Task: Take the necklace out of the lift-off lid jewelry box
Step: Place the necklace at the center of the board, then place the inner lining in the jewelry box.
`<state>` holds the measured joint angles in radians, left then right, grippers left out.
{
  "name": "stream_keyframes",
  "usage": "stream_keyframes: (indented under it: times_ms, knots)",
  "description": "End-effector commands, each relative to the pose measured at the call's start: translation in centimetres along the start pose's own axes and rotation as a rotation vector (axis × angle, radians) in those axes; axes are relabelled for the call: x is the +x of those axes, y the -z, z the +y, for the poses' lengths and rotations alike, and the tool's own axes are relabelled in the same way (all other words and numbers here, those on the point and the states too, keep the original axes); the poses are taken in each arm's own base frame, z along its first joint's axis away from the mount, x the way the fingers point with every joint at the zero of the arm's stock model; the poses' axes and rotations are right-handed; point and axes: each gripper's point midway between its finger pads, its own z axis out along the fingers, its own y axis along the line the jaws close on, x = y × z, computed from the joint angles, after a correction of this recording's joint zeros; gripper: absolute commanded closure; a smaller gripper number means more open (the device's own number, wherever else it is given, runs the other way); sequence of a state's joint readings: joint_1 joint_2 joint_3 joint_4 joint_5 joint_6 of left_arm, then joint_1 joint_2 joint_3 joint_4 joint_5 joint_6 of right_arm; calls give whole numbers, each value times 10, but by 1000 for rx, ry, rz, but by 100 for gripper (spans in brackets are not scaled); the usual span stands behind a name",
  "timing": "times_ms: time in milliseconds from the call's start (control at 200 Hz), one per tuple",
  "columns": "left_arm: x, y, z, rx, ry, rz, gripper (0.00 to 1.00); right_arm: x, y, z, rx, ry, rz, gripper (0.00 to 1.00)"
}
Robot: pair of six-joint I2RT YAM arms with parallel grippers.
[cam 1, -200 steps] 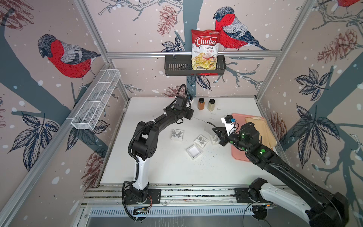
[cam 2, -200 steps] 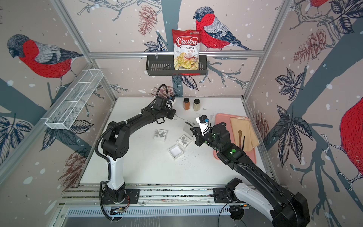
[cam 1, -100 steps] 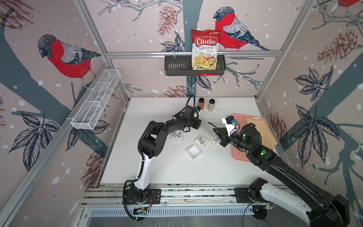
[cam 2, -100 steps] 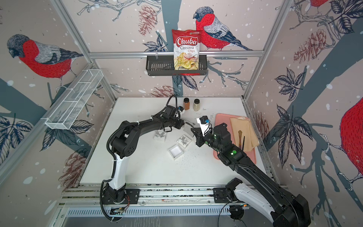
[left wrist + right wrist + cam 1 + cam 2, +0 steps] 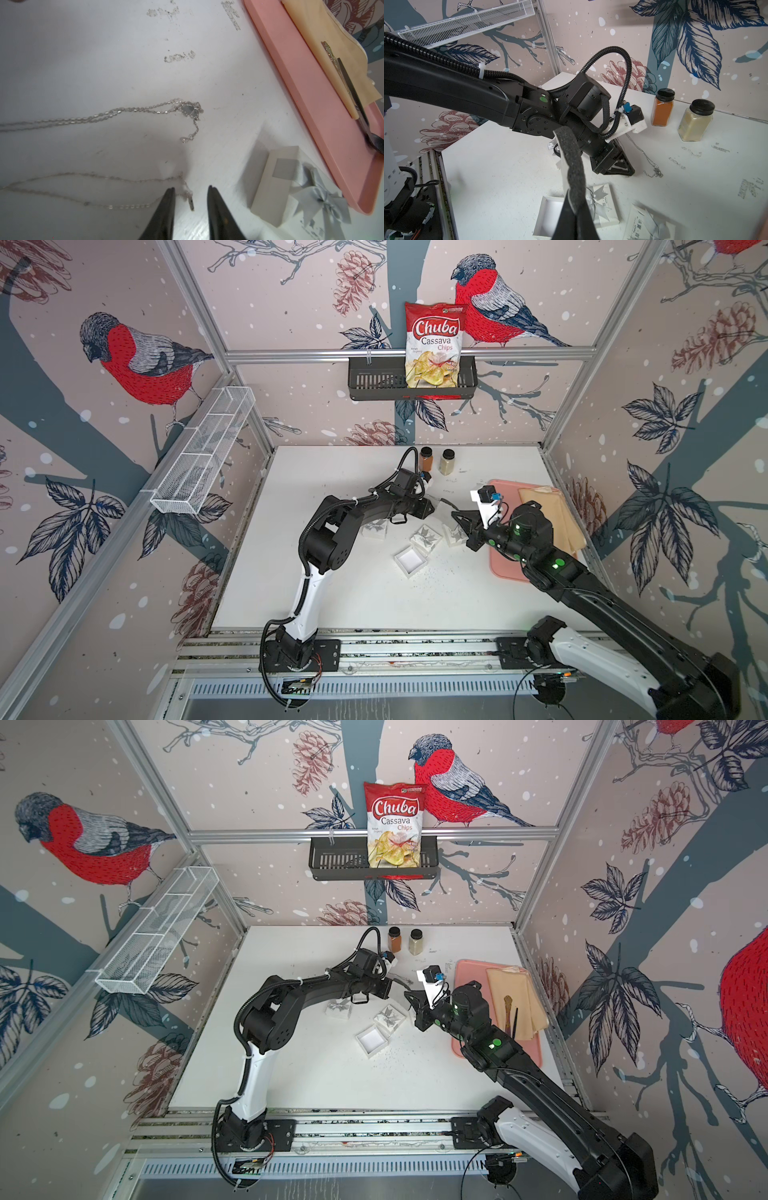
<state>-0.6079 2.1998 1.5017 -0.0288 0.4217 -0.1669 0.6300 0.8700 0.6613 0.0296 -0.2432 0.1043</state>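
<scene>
Now two necklaces [image 5: 133,109] [image 5: 124,206] lie loose; left hand [image 5: 190,190] apart, right hand [image 5: 576,209] clamps foam pad [image 5: 571,158].

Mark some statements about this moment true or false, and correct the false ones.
1. The left gripper has its jaws apart. True.
2. The silver pendant necklace hangs in the air from the left gripper. False: it lies on the white table, beyond the open jaws.
3. The right gripper is shut on a black foam strip. True.
4. The spice jars stand on the pink tray. False: they stand on the table near the back wall.
5. The Chuba chips bag stands in the black wall basket. True.
</scene>
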Motion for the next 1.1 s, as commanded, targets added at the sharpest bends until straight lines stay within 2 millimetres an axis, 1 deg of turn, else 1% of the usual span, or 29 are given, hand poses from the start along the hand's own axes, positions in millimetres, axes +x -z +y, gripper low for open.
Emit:
stream_keyframes:
  times_ms: [0,75,165,230,335,400,460,555,605,710,725,740,805,885,996,1096]
  knots:
    - [-16,11,-15,49,-23,-56,56,-7,1,2,-11,-6,-28,100]
    - [-22,19,-19,51,-30,-74,51,-7,1,2,-11,-8,-28,100]
    - [-32,33,-20,35,-36,-98,49,-6,1,3,-16,-14,-25,100]
    - [-40,46,-19,10,-37,-120,48,-1,0,5,-31,-28,-10,100]
    - [-55,78,-13,-36,-36,-185,46,15,-4,11,-74,-75,23,100]
    - [-61,100,-5,-74,-18,-233,45,27,-10,15,-94,-118,52,100]
    - [-64,121,6,-118,6,-277,45,39,-16,19,-106,-157,77,100]
    - [-59,149,22,-203,32,-328,44,54,-26,31,-127,-206,101,100]
    - [-52,159,26,-232,32,-342,42,60,-31,39,-137,-225,109,100]
    - [-40,183,12,-214,12,-405,33,74,-41,50,-144,-299,120,100]
    - [-42,188,8,-207,6,-423,33,75,-42,50,-144,-311,117,100]
    - [-33,188,9,-205,12,-416,33,78,-43,51,-142,-325,119,100]
    - [-19,198,5,-203,21,-437,32,81,-47,49,-124,-374,101,100]
    - [5,206,8,-227,56,-450,32,82,-49,43,-92,-434,57,100]
    - [44,207,11,-225,106,-455,33,84,-52,34,-51,-520,-11,100]
    - [70,206,10,-206,138,-454,33,90,-57,31,-8,-557,-26,100]
